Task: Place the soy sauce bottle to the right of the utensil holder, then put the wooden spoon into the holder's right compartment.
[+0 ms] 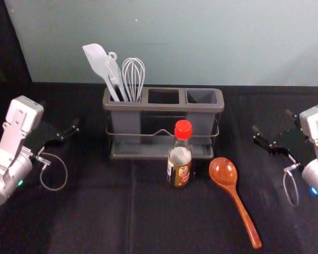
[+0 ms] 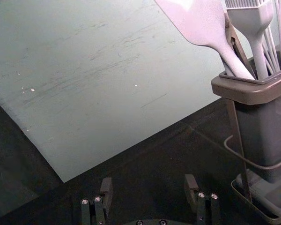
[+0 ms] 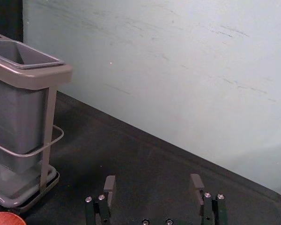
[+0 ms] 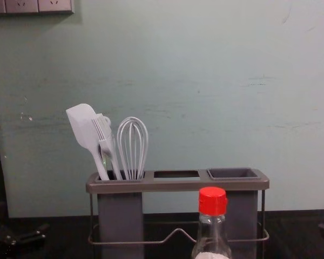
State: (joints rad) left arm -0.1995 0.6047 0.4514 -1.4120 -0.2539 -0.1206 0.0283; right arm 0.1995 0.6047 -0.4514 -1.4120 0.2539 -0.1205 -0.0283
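I cannot see the lower ends of the spatula (image 1: 97,59), brush (image 4: 104,134) and whisk (image 1: 133,79) inside the holder's (image 1: 164,107) left compartment (image 1: 126,123), while the chest view cuts off the soy sauce bottle's (image 1: 179,157) base and the right wrist view crops the wooden spoon (image 1: 223,171).

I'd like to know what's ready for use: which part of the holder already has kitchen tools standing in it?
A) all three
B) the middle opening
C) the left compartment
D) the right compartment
C: the spatula and whisk stand in the left compartment.
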